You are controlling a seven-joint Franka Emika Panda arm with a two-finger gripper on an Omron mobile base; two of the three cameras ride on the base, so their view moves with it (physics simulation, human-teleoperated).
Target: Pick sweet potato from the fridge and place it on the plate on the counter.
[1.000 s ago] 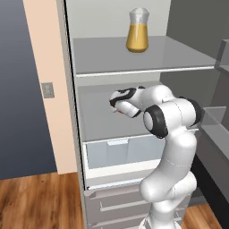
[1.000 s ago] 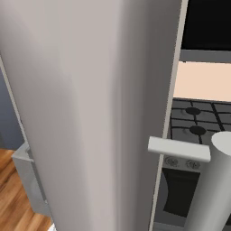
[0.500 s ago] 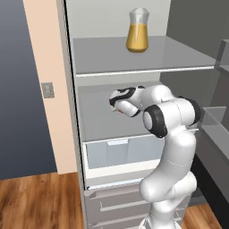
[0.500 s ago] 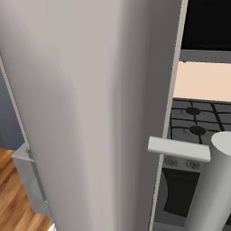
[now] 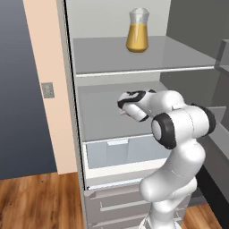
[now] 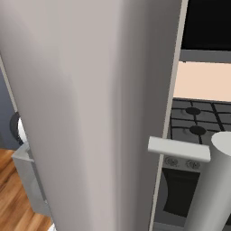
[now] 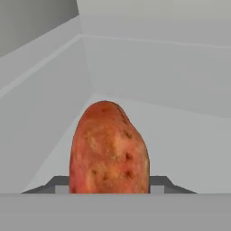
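The sweet potato, orange-red and speckled, stands on end between my dark fingertips in the hand view, above the pale grey shelf floor. My gripper is shut on it. In the left base view the gripper reaches into the fridge over its middle shelf, with a sliver of the tuber at its tip. The plate and the counter are out of view.
A glass jug of orange juice stands on the shelf above the hand. Below are a translucent crisper drawer and grey lower drawers. In the right base view the open fridge door stands close, with a stove behind it.
The arm has shifted a little to the right over the middle shelf. The jaws have closed onto the sweet potato.
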